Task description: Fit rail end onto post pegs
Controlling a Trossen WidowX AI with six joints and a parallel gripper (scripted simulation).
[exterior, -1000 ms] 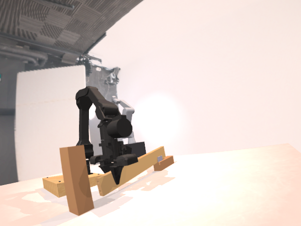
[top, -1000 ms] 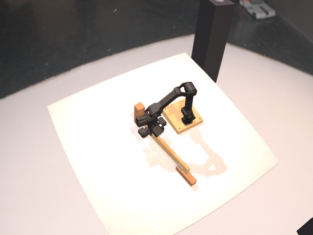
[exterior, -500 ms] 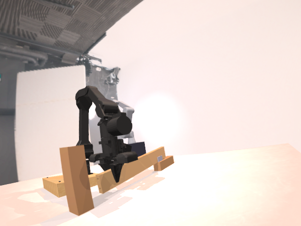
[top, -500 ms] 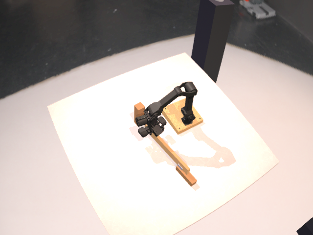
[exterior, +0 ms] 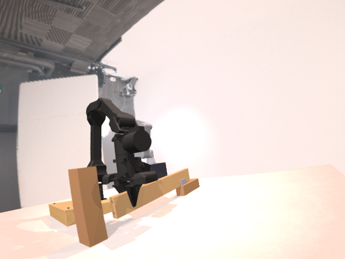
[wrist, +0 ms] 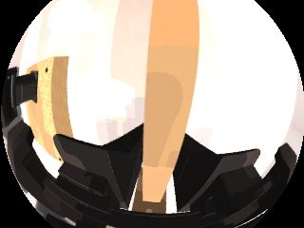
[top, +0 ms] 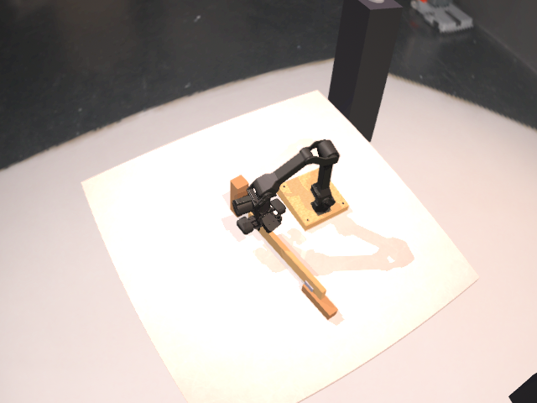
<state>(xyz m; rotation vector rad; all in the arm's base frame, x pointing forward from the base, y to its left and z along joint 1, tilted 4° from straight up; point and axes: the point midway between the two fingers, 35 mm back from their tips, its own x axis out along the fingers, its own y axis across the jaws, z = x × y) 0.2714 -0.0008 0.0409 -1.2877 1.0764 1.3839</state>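
The wooden bed rail (top: 291, 259) (exterior: 161, 187) (wrist: 168, 57) has its far end in the pale bracket (top: 309, 285) (exterior: 183, 182) on the low footboard block (top: 327, 306) (exterior: 192, 186). My gripper (exterior: 128, 196) (wrist: 159, 127) is shut on the rail close to its near end, one finger on each side. The near end is raised off the table, its shadow apart below it. The upright post (top: 239, 184) (exterior: 88, 206) (wrist: 137, 204) stands beyond that end; the exterior view shows a gap between them. Two holes show faintly in the rail's end. The pegs are hidden or too small to tell.
The arm's wooden base board (top: 299, 206) (exterior: 59, 213) (wrist: 60, 95) lies beside the rail, close to the post side. A tall dark pillar (top: 364, 73) stands behind the table's far edge.
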